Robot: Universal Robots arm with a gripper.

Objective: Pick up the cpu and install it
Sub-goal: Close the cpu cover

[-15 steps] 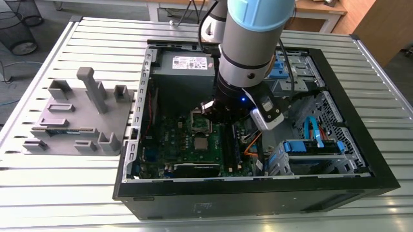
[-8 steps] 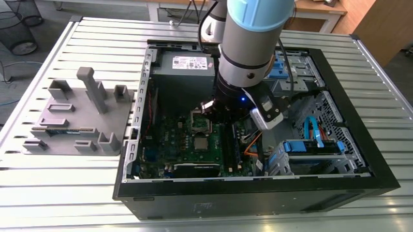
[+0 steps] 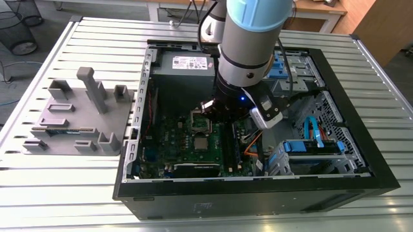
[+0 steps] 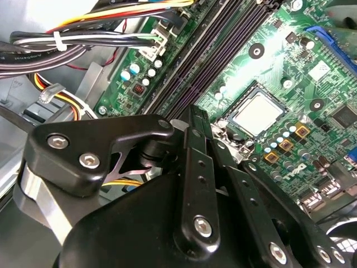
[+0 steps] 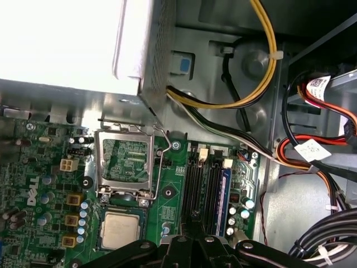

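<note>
**Arm poised over the socket, chip in place.** Inside the open computer case [image 3: 258, 205], your pincer [image 4: 201, 125] hangs low over the motherboard [image 3: 174, 140]. It is near the processor socket [image 4: 223, 127] but not touching it.

The cpu [image 3: 201, 143] lies flat in that socket, silver face up, in the lower centre of the exterior view. In that frame the pincer sits just above the chip and a shade toward the exterior view's right. To reach the chip you would therefore move toward the frame's bottom edge and slightly to the exterior view's left.

The chip is square, so it has no long axis to line up with. Its edges run parallel to the socket's own.

The load plate [image 5: 101, 167] stands swung open on the side of the socket toward the power supply [image 3: 187, 63], and the green board shows through its window. In both wrist views nothing covers the chip.

The pincer carries nothing. From the second wrist view its two black bars seem drawn close together rather than spread wide, though the angle is steep and you should treat that as likely, not certain.

The dark memory slots [image 5: 203, 190] run alongside the socket beneath the pincer. Bundled cables [image 5: 262, 72] stay off to the case wall.

Outside the case, at the exterior view's left, the grey tray [image 3: 110, 116] holds a thin green memory stick [image 3: 63, 130] lying in one of its grooves.
</note>
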